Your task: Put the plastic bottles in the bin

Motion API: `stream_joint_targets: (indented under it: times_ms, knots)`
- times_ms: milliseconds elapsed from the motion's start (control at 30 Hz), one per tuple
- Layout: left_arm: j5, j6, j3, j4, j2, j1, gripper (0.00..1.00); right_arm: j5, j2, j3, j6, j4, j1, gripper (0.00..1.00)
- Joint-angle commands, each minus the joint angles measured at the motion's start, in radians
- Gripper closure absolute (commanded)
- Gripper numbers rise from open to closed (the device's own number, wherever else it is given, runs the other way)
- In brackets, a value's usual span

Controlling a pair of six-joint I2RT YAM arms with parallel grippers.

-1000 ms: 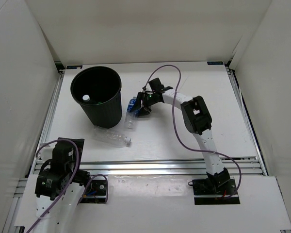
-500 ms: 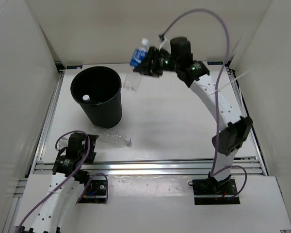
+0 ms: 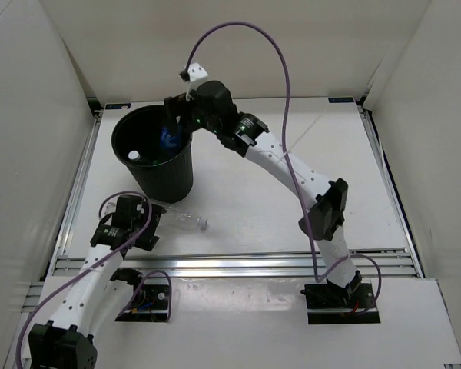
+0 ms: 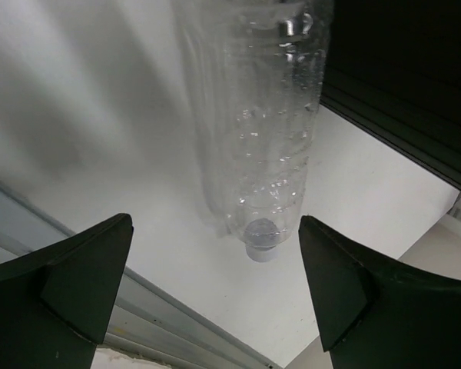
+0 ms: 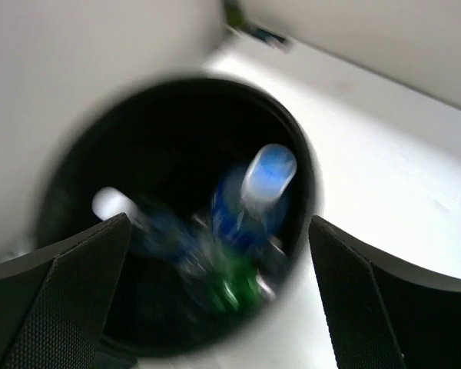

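Note:
The black bin stands at the back left of the table. My right gripper hovers over its rim, open and empty. Below it in the bin are a blurred blue-labelled bottle, a green bottle and a white cap. A plain clear bottle lies on the table in front of the bin, white cap to the right. My left gripper is just above it, open, its fingers near the base end, not touching.
A metal rail runs along the table's near edge, close to the left gripper. White walls enclose the table on three sides. The right arm's purple cable loops high over the back.
The right arm lifted the blue-labelled bottle off the table, swung left over the bin and opened; the bottle is now inside. The left arm reached forward over the clear bottle.

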Motion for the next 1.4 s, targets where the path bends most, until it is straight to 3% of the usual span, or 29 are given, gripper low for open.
stream_joint_targets:
  times_ms: [0,67,267,433,700,833,867,967,1033,1133,1233,1267,1333,1367]
  knots:
    - [0.040,0.056,0.070,0.109,0.092,0.008,0.00,0.268,-0.360,-0.100,-0.171,0.111,0.001,0.00]
    - [0.050,0.056,0.104,0.136,0.141,0.008,0.00,0.298,-0.476,-0.183,-0.163,0.083,-0.040,0.00]
    - [0.014,0.056,0.165,0.231,0.319,0.008,0.00,0.264,-0.604,-0.292,-0.078,-0.269,-0.096,0.00]
    - [0.014,0.066,0.190,0.284,0.446,0.008,0.00,0.258,-0.748,-0.461,-0.057,-0.294,-0.096,0.00]
    - [0.033,0.066,0.119,0.293,0.546,-0.001,0.00,0.284,-0.779,-0.466,-0.121,-0.390,-0.105,0.00]
    - [0.074,0.066,0.043,0.293,0.519,-0.001,0.17,0.284,-0.788,-0.475,-0.144,-0.399,-0.125,0.00]
    - [0.074,0.066,0.027,0.293,0.479,-0.001,0.32,0.284,-0.788,-0.475,-0.144,-0.399,-0.134,0.00]
    - [0.131,0.041,-0.034,0.269,0.357,-0.001,0.50,0.261,-0.788,-0.484,-0.144,-0.399,-0.152,0.00]
    - [0.154,0.006,-0.019,0.195,0.281,-0.001,0.52,0.261,-0.778,-0.484,-0.135,-0.399,-0.161,0.00]
    - [0.105,-0.026,0.084,-0.036,0.122,-0.001,0.52,0.252,-0.767,-0.484,-0.123,-0.399,-0.162,0.00]
    - [-0.025,-0.014,0.335,-0.225,0.022,-0.001,0.52,0.230,-0.756,-0.484,-0.101,-0.399,-0.171,0.00]
    - [-0.059,0.003,0.484,-0.250,0.022,-0.001,0.52,0.230,-0.747,-0.484,-0.091,-0.399,-0.171,0.00]
    - [-0.113,0.113,0.642,-0.250,0.041,-0.001,0.52,0.206,-0.747,-0.495,-0.090,-0.399,-0.171,0.00]
    - [-0.172,0.156,0.806,-0.250,0.067,-0.001,0.52,0.206,-0.736,-0.495,-0.090,-0.399,-0.171,0.00]
